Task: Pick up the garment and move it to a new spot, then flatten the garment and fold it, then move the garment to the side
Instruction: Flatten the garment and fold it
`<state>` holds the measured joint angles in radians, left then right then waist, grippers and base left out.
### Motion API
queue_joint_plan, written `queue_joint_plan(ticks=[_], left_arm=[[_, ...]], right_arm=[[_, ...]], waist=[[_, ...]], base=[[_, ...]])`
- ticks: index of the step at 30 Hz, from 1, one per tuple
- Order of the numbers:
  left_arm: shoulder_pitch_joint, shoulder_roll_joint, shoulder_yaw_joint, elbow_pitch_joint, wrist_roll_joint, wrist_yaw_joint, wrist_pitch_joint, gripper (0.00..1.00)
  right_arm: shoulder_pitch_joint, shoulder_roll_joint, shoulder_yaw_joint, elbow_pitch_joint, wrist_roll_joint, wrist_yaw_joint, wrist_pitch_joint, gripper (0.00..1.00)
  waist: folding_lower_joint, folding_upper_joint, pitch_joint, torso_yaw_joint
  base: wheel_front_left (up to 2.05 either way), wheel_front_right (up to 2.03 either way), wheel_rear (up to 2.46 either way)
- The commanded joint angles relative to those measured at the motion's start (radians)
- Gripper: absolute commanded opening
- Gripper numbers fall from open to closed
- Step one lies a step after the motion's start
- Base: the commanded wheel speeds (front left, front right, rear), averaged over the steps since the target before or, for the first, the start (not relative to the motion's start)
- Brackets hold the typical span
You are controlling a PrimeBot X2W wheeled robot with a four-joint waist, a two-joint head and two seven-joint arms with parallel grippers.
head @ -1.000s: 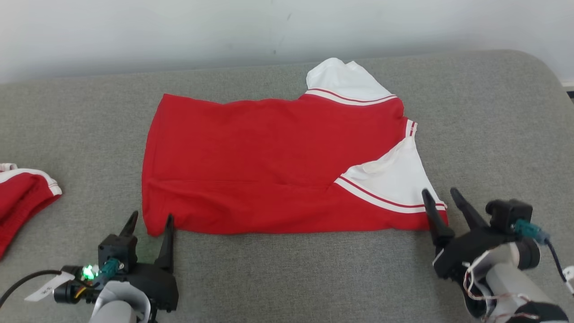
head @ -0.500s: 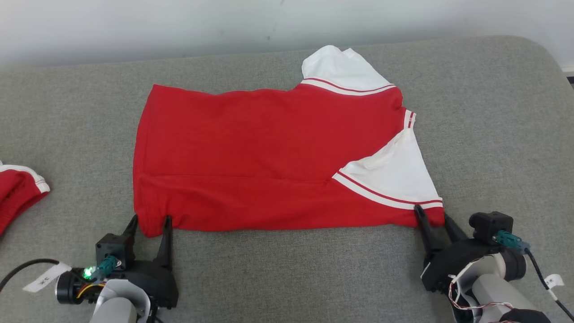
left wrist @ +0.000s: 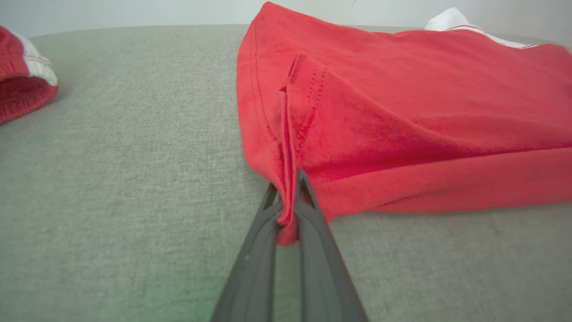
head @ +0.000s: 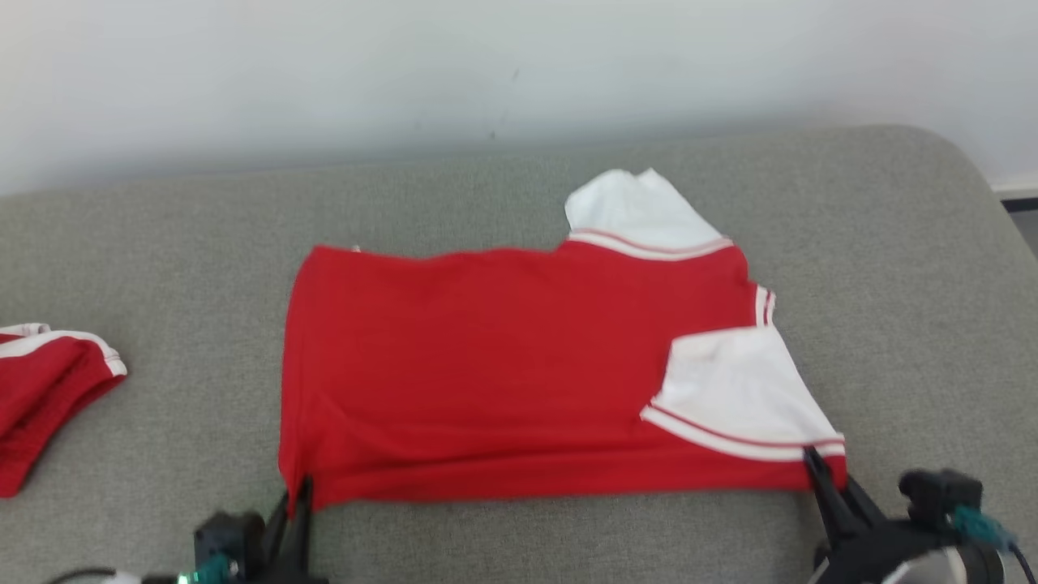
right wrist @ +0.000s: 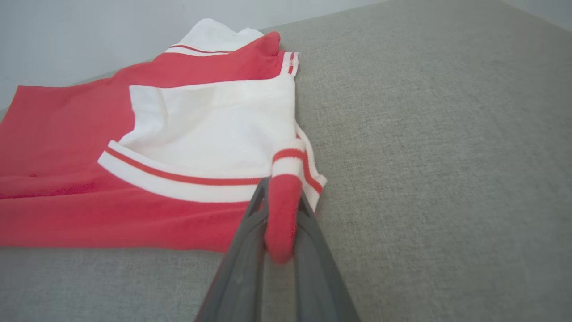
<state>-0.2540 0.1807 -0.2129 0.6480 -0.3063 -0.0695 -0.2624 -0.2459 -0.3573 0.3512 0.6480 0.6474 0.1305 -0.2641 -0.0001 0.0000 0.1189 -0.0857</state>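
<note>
A second red garment (head: 49, 389) lies bunched well left of the red-and-white garment (head: 486, 365), which is spread flat mid-cushion, with bare grey cushion (head: 186, 243) between them. The left gripper (head: 296, 491) has its fingers (left wrist: 254, 250) pinched on the garment's near-left corner. The right gripper (head: 817, 466) clamps its near-right corner. Right of the garment the cushion runs bare to its rounded edge, with a pale wall (head: 486, 65) behind

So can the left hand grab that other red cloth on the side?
Probably not yet: the left gripper is pinched shut on the shirt. The way to the red cloth looks free, just cushion between.
</note>
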Motion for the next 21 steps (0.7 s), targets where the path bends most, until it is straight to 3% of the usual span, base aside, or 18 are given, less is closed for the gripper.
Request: queue_joint_plan(ticks=[1,6,14,15,16,17,18,21], left_arm=[[0.048,0.001,0.006,-0.012,0.003,0.009,-0.002,0.0],[0.175,-0.006,0.004,-0.086,-0.008,0.029,-0.002,0.0],[0.267,0.001,0.02,-0.19,-0.037,0.058,0.026,0.0],[0.272,0.0,0.02,-0.197,-0.038,0.063,0.031,0.45],[0.276,0.0,0.021,-0.2,-0.039,0.065,0.031,1.0],[0.279,0.001,0.021,-0.202,-0.039,0.067,0.032,1.0],[0.281,0.001,0.018,-0.203,-0.037,0.07,0.033,1.0],[0.272,-0.003,0.014,-0.227,-0.031,0.068,0.022,1.0]], right_arm=[[0.046,-0.019,-0.015,-0.016,0.003,0.0,-0.001,0.0],[0.215,-0.027,-0.073,-0.114,0.006,-0.001,0.028,0.0],[0.356,0.024,-0.17,-0.253,-0.058,-0.001,0.115,0.0],[0.359,0.032,-0.187,-0.259,-0.069,-0.001,0.118,0.03],[0.359,0.041,-0.198,-0.264,-0.08,-0.001,0.121,0.43],[0.358,0.047,-0.207,-0.267,-0.092,-0.001,0.125,0.95],[0.357,0.052,-0.217,-0.27,-0.103,-0.001,0.125,1.0],[0.347,0.076,-0.247,-0.3,-0.125,-0.001,0.115,1.0]], waist=[[0.0001,0.0,-0.041,0.002],[0.0001,0.0,-0.058,0.009],[0.0001,0.0,-0.035,0.002],[0.0001,0.0,-0.037,0.002],[0.0001,0.0,-0.038,0.0],[0.0001,0.0,-0.04,-0.001],[0.0001,0.0,-0.044,-0.001],[0.0001,0.0,-0.054,0.0]], base=[[0.0,0.0,0.0],[0.0,0.0,0.0],[0.0,0.0,0.0],[0.0,0.0,0.0],[0.0,0.0,0.0],[0.0,0.0,0.0],[0.0,0.0,0.0],[0.0,0.0,0.0]])
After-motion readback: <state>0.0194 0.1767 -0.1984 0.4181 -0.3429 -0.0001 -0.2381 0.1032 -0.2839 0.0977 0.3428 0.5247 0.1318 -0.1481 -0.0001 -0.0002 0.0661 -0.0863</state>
